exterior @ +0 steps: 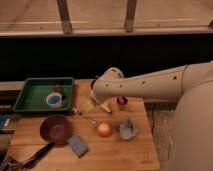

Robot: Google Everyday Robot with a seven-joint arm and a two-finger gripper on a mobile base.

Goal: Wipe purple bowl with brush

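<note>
Jaws parted above table, well apart from purple bowl and brush.

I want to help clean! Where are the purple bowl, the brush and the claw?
purple bowl [54,128]: camera view, its bare inside.
brush [37,153]: camera view, its black handle.
claw [97,106]: camera view, between its open fingertips, over the table [130,152].

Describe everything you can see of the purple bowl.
The bowl is round, shallow, dark purple-maroon, upright and apparently empty. It sits on the wooden table, front left, just in front of the green tray. The brush ends at its front rim; contact unclear. A blue sponge lies close at its right front. The open gripper hangs off to its back right, not touching it.
</note>
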